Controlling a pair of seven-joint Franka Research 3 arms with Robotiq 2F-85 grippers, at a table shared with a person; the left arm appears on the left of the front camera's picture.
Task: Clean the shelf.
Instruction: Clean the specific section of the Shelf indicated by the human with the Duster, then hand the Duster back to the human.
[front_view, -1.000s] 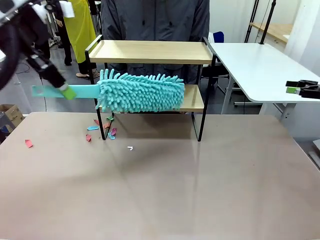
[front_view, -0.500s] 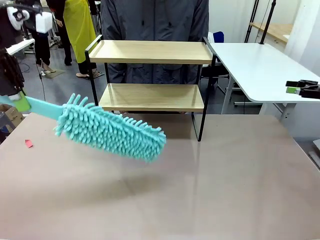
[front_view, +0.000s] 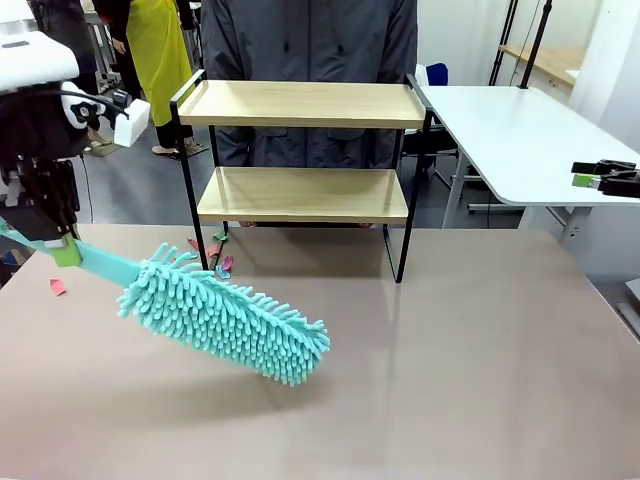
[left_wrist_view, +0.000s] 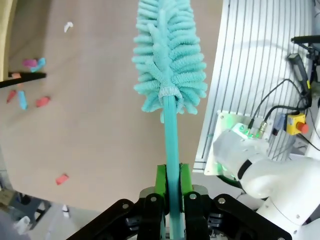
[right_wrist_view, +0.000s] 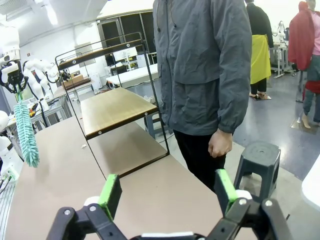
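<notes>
The left gripper (front_view: 66, 250) is clamped on the flat teal handle of a chenille duster (front_view: 225, 322), its green pads pinching the handle from both sides in the left wrist view. From that grip the duster's long axis runs outward and downward to the right, the fluffy head hanging low over the brown table (front_view: 480, 360), its tip the lowest point.

The shelf (front_view: 303, 190) stands beyond and to the right of the duster head, well apart from it, at the far edge of the table in front of a person in a grey jacket. Both wooden boards look bare. Its boards run left to right, so the duster's axis lies slanted against them, not parallel.

Small coloured scraps (front_view: 215, 258) lie on the table by the shelf's left front leg, between the duster head and the rack.

The left arm is much the nearer to the shelf. The right gripper (right_wrist_view: 165, 196) stands wide apart and holds nothing, off to the right side.
</notes>
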